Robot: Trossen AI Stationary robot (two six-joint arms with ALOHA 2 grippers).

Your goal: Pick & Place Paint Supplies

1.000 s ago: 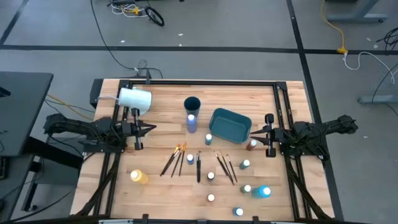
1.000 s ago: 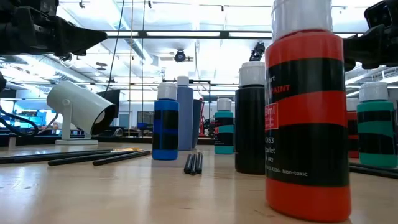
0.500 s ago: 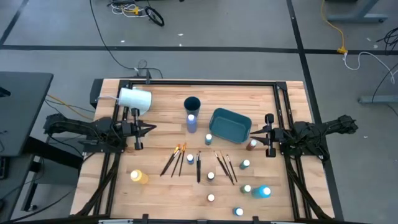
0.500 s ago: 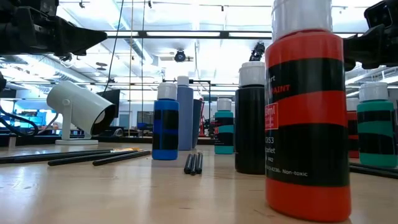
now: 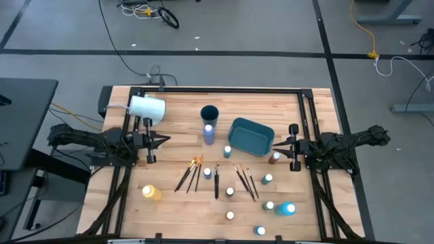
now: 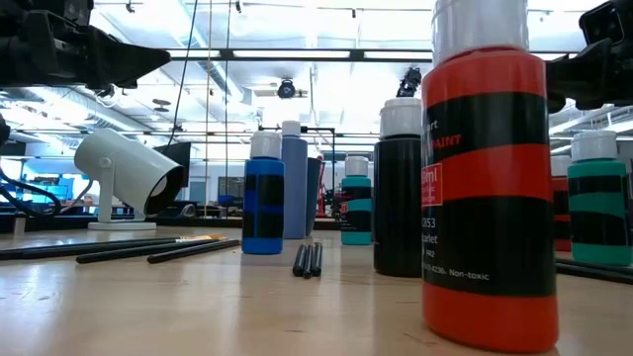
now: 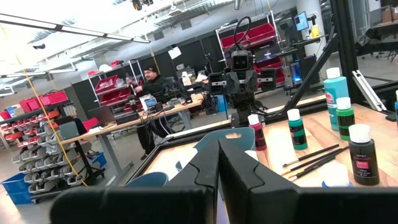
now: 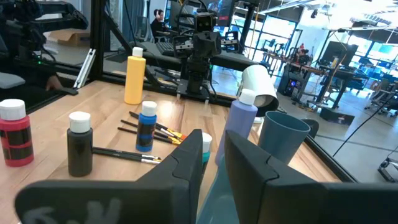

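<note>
- The left gripper [image 5: 163, 140] hangs above the table's left side, arm lying level and pointing inward, fingers clenched on nothing.
- The right gripper [image 5: 276, 144] mirrors it from the right side, fingers a little apart, grasping nothing.
- Just ahead of the right gripper sit a red-brown paint bottle [image 5: 274, 158] and the teal bin [image 5: 250, 135].
- The paintbrushes [image 5: 192, 173] and most paint bottles [image 5: 230, 192] lie between the grippers, toward the table's front edge.
</note>
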